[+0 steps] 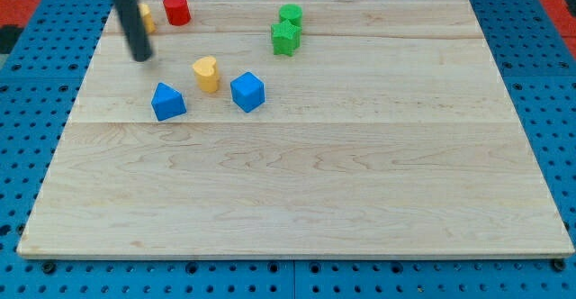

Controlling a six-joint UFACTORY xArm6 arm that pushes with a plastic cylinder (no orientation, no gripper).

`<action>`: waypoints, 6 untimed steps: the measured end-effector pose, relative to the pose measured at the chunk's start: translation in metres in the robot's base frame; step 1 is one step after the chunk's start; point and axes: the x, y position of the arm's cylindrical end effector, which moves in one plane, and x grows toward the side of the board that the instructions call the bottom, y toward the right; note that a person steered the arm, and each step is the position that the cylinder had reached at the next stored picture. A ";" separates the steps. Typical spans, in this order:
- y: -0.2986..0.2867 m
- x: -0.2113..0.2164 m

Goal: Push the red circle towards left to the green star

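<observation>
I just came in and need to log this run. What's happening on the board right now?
A robot arm's rod is working a wooden board of coloured blocks. My tip sits near the view's top left, just below and left of the red circle, not touching it. The green star lies off to the view's right of the red circle, with a second green block right above it.

My tip (142,58) rests at the board's (297,182) upper left, below-left of the red circle (176,9), which sits well left of the green star (285,38). A yellow heart (207,74) lies between two blue blocks.
</observation>
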 end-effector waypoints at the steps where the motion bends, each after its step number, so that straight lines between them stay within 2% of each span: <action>1: -0.052 -0.024; 2: -0.053 -0.032; 3: -0.053 -0.087; 4: -0.045 -0.123; 6: 0.075 -0.109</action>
